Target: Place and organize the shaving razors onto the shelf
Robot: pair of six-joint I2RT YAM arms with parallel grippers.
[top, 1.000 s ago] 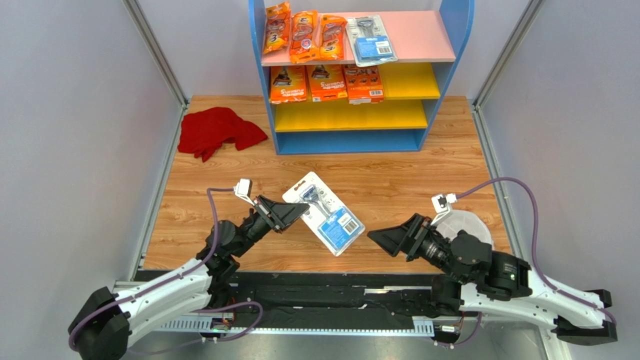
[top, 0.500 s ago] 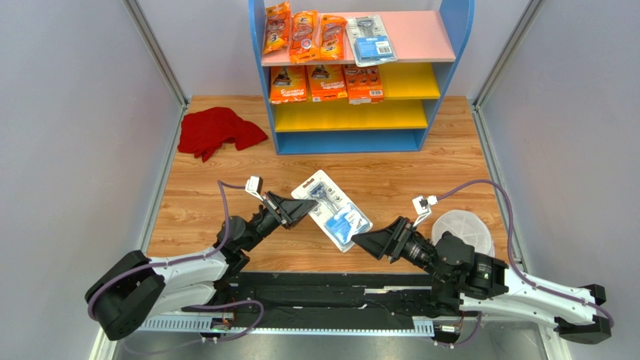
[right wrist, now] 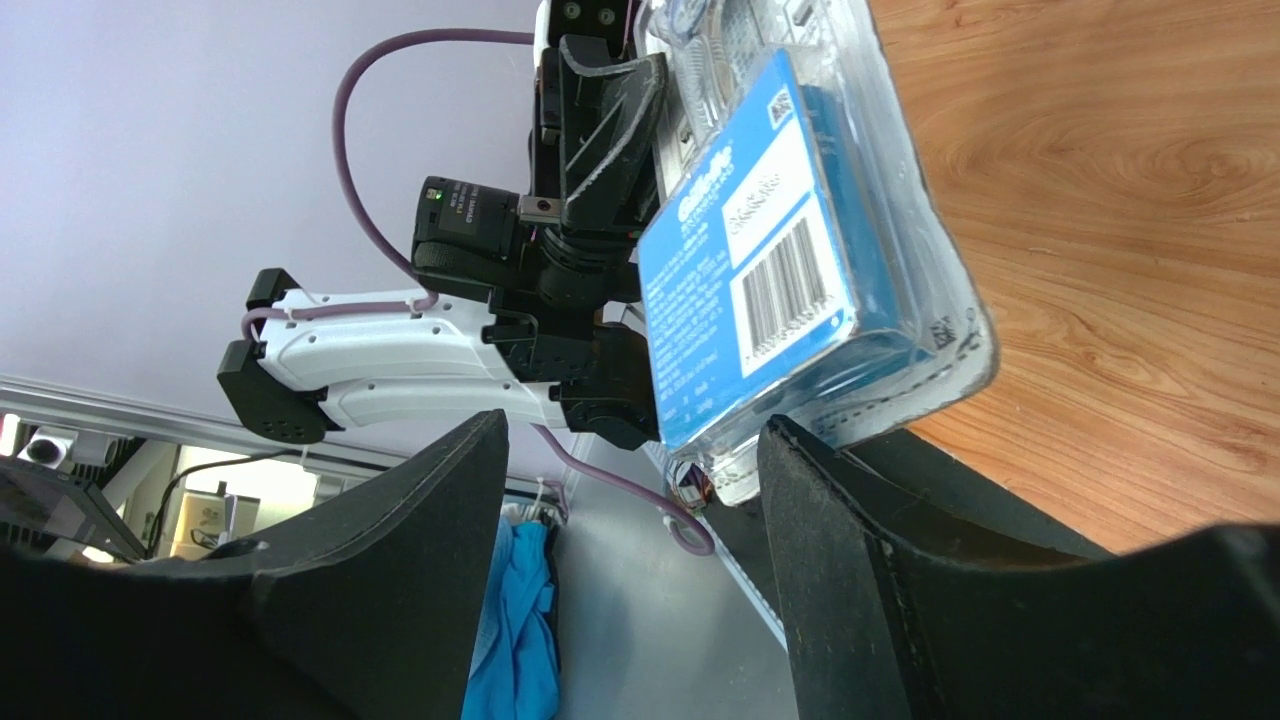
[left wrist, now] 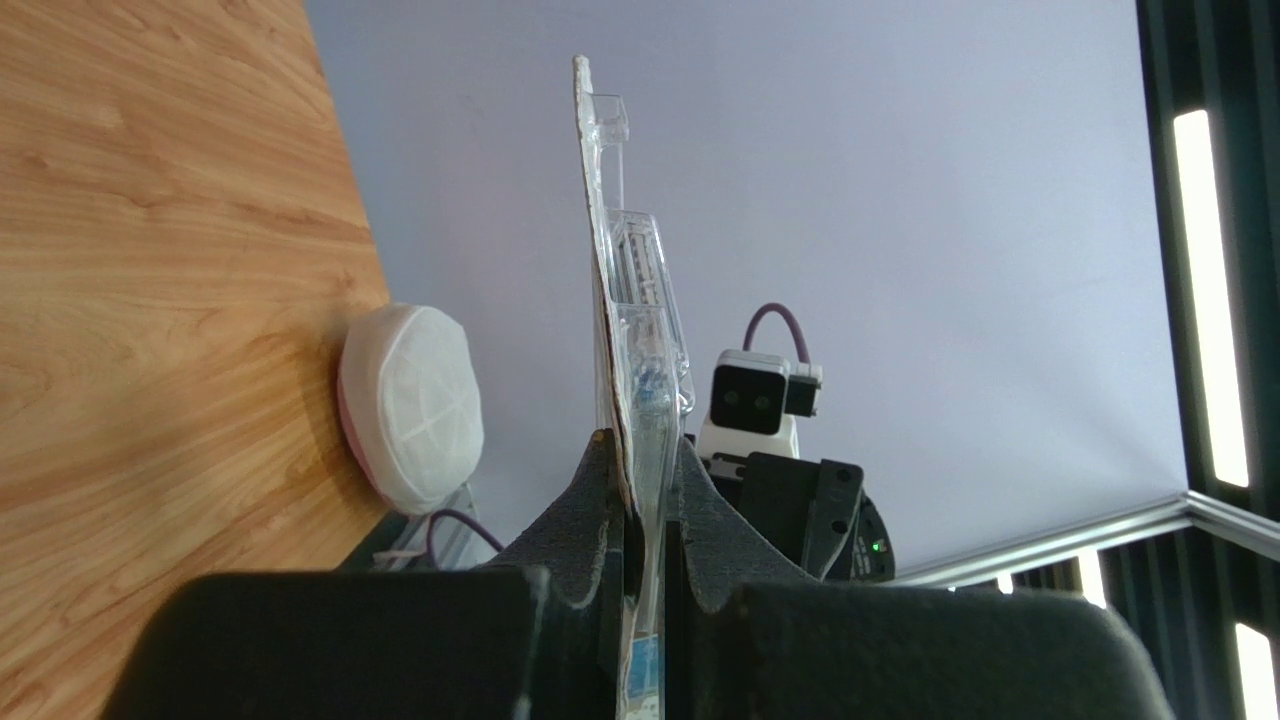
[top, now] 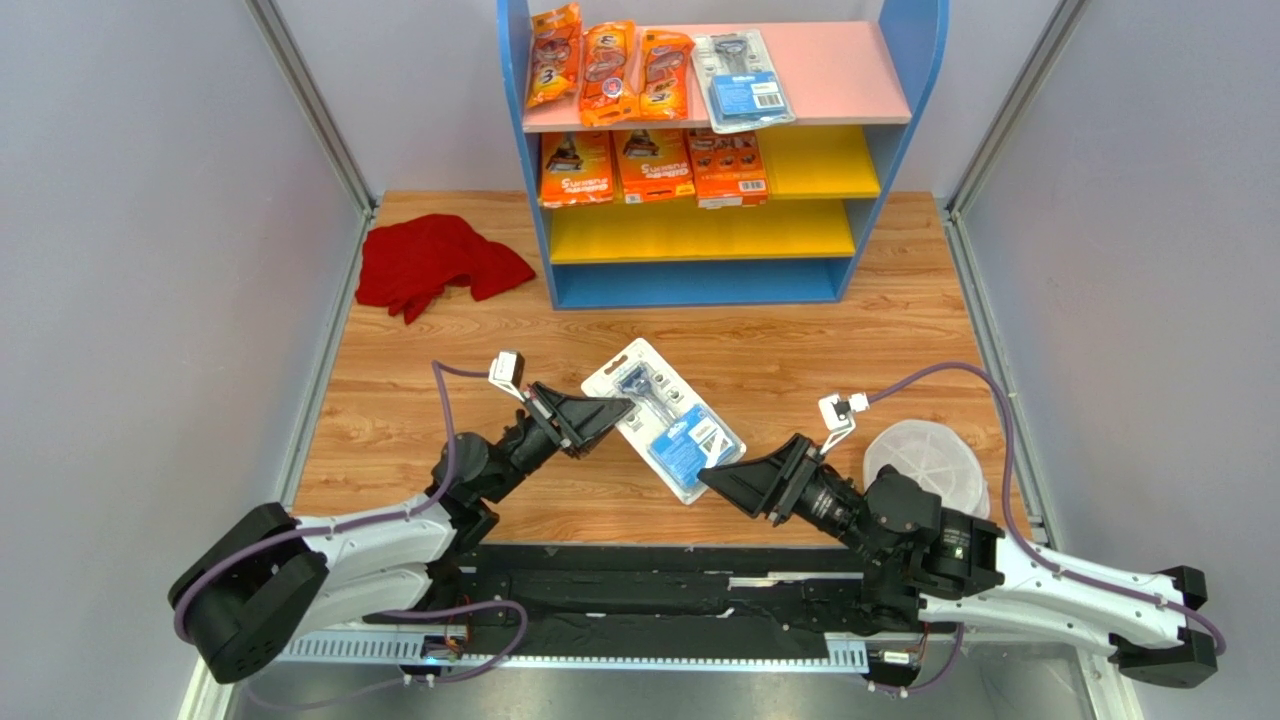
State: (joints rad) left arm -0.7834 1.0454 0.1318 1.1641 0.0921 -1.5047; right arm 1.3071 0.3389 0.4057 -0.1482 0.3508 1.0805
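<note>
My left gripper (top: 598, 426) is shut on the edge of a grey-blue blister card with one razor (top: 663, 419) and holds it above the wooden table. In the left wrist view the card (left wrist: 619, 270) stands edge-on between my jaws. My right gripper (top: 718, 480) is open, its tips right at the card's near corner. In the right wrist view the card's blue barcode end (right wrist: 781, 285) sits just ahead of my open fingers (right wrist: 842, 510). The shelf (top: 890, 135) stands at the back. Its pink top board holds three orange bags (top: 609, 68) and one blister card (top: 742, 78). The upper yellow board holds three orange cards (top: 655, 165).
A red cloth (top: 436, 263) lies on the table left of the shelf. A round white lidded dish (top: 929, 462) sits by my right arm, also in the left wrist view (left wrist: 412, 408). Grey walls close in both sides.
My left gripper carried the blister card a little right and forward. My right gripper moved left toward the card's near corner and now sits right at it.
</note>
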